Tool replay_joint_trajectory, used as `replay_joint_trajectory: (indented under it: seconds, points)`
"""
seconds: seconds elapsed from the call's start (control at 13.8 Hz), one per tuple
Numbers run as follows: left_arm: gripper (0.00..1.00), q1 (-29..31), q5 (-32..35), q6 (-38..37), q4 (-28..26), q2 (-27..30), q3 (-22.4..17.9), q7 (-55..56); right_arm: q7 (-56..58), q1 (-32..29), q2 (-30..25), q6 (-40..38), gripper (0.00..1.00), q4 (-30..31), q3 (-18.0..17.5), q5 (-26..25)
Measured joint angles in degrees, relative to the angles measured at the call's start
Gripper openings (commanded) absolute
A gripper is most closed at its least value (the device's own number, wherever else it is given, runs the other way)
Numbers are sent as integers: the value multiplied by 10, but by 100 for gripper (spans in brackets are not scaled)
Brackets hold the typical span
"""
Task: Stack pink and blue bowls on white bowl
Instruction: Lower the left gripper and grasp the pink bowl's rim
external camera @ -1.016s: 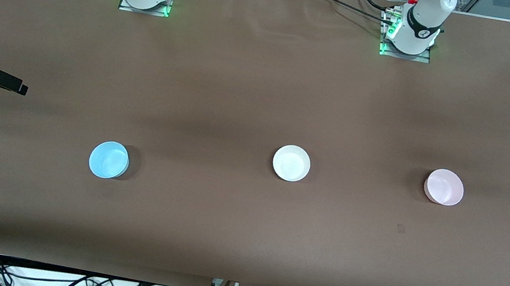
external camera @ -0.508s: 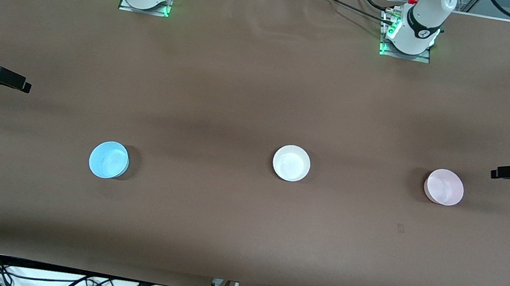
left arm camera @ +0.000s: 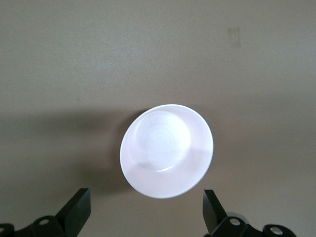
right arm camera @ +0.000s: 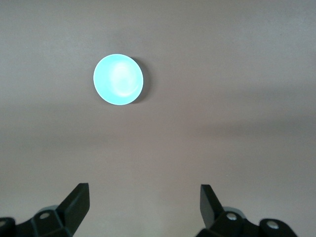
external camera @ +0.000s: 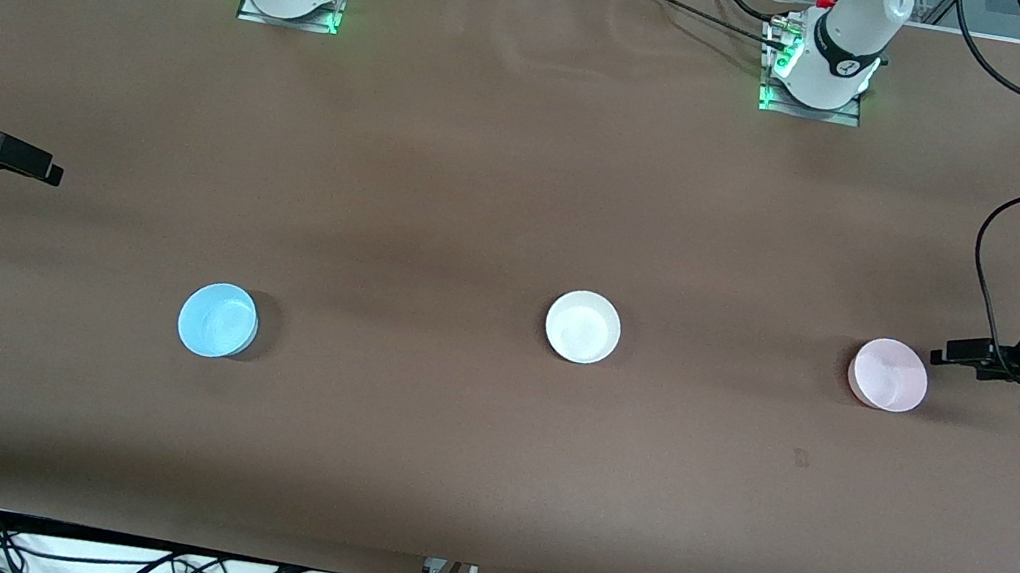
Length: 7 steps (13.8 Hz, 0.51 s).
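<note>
On the brown tabletop [external camera: 487, 172], the white bowl [external camera: 583, 327] sat between the blue bowl [external camera: 217, 320] at its nine o'clock and the pink bowl [external camera: 888, 374] at three. The left gripper [left arm camera: 146, 210] hung beside the pink bowl, fingers [left arm camera: 79, 207] spread and empty; the right gripper [right arm camera: 144, 205], likewise spread, hovered near the blue bowl.

Bare table [external camera: 487, 172] around 3 bowls

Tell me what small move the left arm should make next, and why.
Probably bring the left gripper the rest of the way over the pink bowl and lower it so one finger goes inside the rim. Its fingers are open, the bowl sits just ahead of them, and nothing is stacked on the white bowl yet. The right gripper waits, open, near the blue bowl.
</note>
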<state>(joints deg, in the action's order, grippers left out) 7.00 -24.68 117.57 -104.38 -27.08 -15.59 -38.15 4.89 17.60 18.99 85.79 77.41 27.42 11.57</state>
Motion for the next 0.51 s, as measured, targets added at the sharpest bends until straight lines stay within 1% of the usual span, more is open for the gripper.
replay_joint_trajectory:
  seconds: [0.22,0.36,0.44,0.51]
  points:
    - [100,6,-43,30,-5,-27,-1,-44,0,0,0,1,99,0,-3,0]
    - [98,6,-67,54,-6,-47,-1,-64,0,-3,0,2,99,0,-10,0]
    - [93,6,-81,63,-6,-57,0,-74,0,-12,0,4,99,0,-21,0]
    - [86,6,-94,68,-6,-65,-1,-81,0,-25,0,5,99,0,-36,0]
